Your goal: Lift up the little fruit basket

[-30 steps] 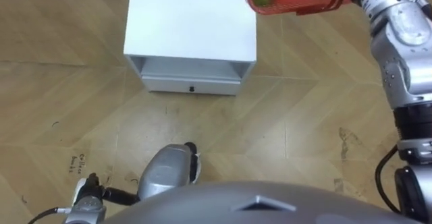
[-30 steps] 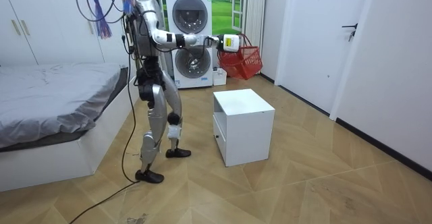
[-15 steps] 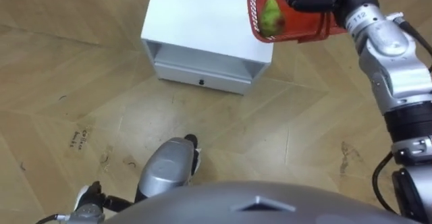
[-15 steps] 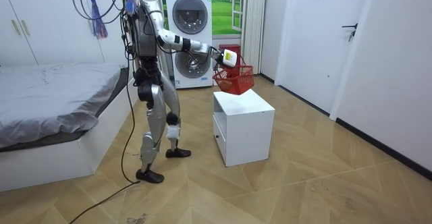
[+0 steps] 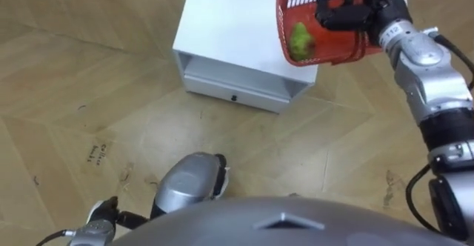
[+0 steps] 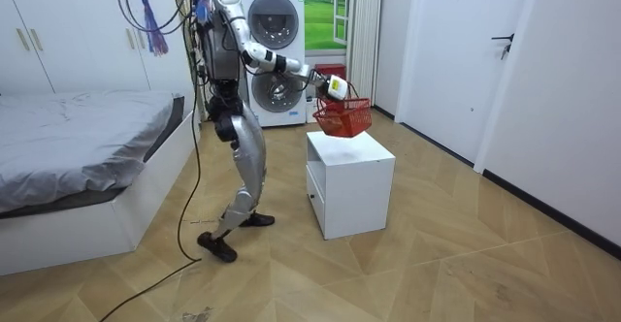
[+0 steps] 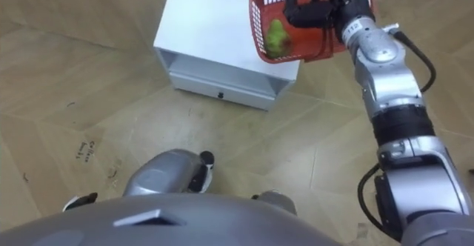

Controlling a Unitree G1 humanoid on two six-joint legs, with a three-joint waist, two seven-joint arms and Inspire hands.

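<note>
Basket (image 5: pixel 333 47) of red mesh hangs from the right hand (image 5: pixel 345 13) over the cabinet (image 5: pixel 237 31), at the near right corner of its top as seen from the drawer (image 5: pixel 235 90) side. Part of the basket reaches out past the cabinet's right edge. The dark fingers of this hand are curled tightly round the top of the basket and grip it.

The basket is tilted. Its open mouth points up and toward the cabinet's left side, so the inside is visible from above. One green fruit (image 5: pixel 300 41) lies inside, against the wall that is nearest to the cabinet's middle. The longer side of the basket seems to run about parallel with the cabinet's drawer front, but I cannot tell this surely, because its far end is cut off.

In the room view the basket (image 6: pixel 342 118) looks nearly upright, low over the cabinet's (image 6: pixel 351 181) top. I cannot tell whether its bottom touches the top.

The robot stands on the wooden floor (image 5: pixel 89 75) before the cabinet's drawer side, legs apart, with the right arm stretched forward over the cabinet. A washer (image 6: pixel 277 55) stands behind the cabinet, and a bed (image 6: pixel 78 138) is well apart from it, behind the robot.
</note>
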